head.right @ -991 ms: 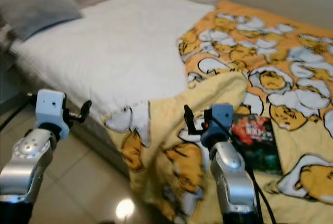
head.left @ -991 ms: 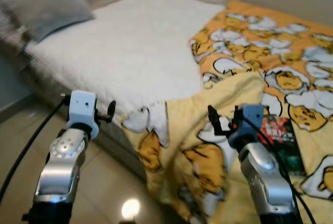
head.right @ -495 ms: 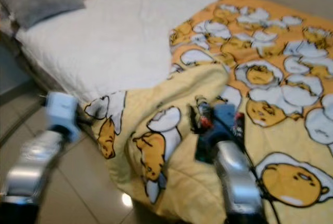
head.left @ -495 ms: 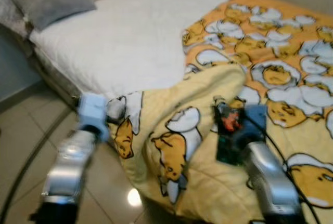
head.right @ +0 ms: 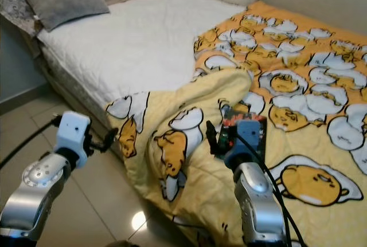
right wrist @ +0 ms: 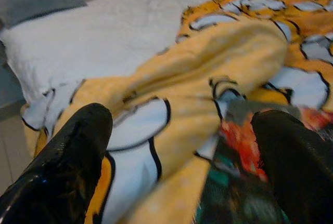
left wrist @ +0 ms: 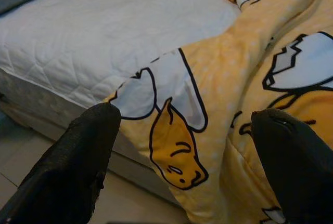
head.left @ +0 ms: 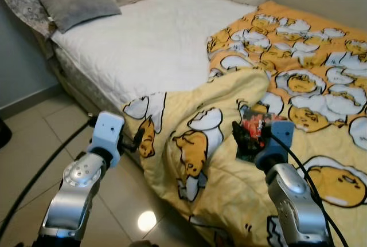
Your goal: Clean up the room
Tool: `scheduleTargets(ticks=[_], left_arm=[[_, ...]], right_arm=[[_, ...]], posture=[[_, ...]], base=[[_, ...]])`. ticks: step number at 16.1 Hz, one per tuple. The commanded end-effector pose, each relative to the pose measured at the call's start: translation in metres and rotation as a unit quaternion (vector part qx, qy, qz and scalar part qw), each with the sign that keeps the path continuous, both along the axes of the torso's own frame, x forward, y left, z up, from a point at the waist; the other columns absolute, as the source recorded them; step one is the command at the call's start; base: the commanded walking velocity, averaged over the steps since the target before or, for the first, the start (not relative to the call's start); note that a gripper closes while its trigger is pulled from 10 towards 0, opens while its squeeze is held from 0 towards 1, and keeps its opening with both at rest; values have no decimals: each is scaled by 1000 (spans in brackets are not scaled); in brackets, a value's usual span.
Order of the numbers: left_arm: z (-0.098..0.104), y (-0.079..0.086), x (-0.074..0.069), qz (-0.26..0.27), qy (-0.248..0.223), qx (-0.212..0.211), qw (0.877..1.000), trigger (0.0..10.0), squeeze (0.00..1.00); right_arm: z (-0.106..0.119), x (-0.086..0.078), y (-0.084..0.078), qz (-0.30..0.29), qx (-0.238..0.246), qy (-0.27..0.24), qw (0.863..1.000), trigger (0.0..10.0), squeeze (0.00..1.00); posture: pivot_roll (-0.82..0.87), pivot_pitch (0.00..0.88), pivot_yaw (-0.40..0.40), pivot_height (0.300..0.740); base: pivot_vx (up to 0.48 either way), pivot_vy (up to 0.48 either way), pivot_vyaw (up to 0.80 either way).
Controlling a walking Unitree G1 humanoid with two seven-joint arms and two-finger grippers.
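Bed (head.left: 155, 46), yellow blanket (head.left: 229, 167), book (head.left: 252, 135) just beyond open right hand (head.left: 243, 139)

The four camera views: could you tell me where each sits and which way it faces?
Left eye and right eye views: head, looking down at the bed, blanket, both arms.
Left wrist view: past open left gripper at the blanket's hanging edge.
Right wrist view: past open right gripper at the book.
All share the blanket.

A bed (head.left: 155, 46) carries a yellow blanket (head.left: 229, 184), book (head.right: 246, 135) and pillows (head.left: 77, 0).
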State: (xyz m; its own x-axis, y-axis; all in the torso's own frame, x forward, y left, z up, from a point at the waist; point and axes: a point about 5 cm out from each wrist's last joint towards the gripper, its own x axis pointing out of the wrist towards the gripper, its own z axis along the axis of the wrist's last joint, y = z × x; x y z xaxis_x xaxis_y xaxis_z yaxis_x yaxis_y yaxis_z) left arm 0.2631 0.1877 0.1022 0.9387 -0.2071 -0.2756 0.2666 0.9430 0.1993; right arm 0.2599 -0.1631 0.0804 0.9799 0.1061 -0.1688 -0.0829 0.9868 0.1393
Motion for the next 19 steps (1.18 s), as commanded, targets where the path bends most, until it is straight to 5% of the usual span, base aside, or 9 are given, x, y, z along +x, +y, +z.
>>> scheduleTargets(ticks=[1,11,12,13,14,18,19], left_arm=[[6,-1,0,-4,-8,3,1000,10000,1000],[7,2,3,36,-20,-8,999,10000,1000],[7,2,4,36,-20,-9,999,10000,980],[7,1,3,35,-20,-9,999,10000,965],[9,1,2,27,-23,-3,999,10000,918],[14,-1,-4,-4,-37,0,999,10000,882],[13,-6,-3,-56,-31,22,998,10000,875]], right_arm=[[1,-2,-5,-10,3,1,1000,10000,1000],[1,-3,-5,-20,-12,15,1000,10000,1000],[1,-3,-6,-22,-20,17,999,10000,875],[2,-3,-7,-18,-28,16,999,10000,490],[5,-2,-9,-17,-31,13,999,10000,0],[1,-7,-26,-38,-43,28,998,10000,0],[-3,-4,-31,-42,-48,41,997,10000,0]], posture=[[-45,0,2,740],[-67,0,0,740],[-68,0,1,740],[-68,0,0,740],[-68,0,-1,740],[-59,0,-20,740],[-49,0,-35,740]], base=[[0,0,0],[0,0,0],[0,0,0],[0,0,0],[0,0,0],[0,0,0],[0,0,0]])
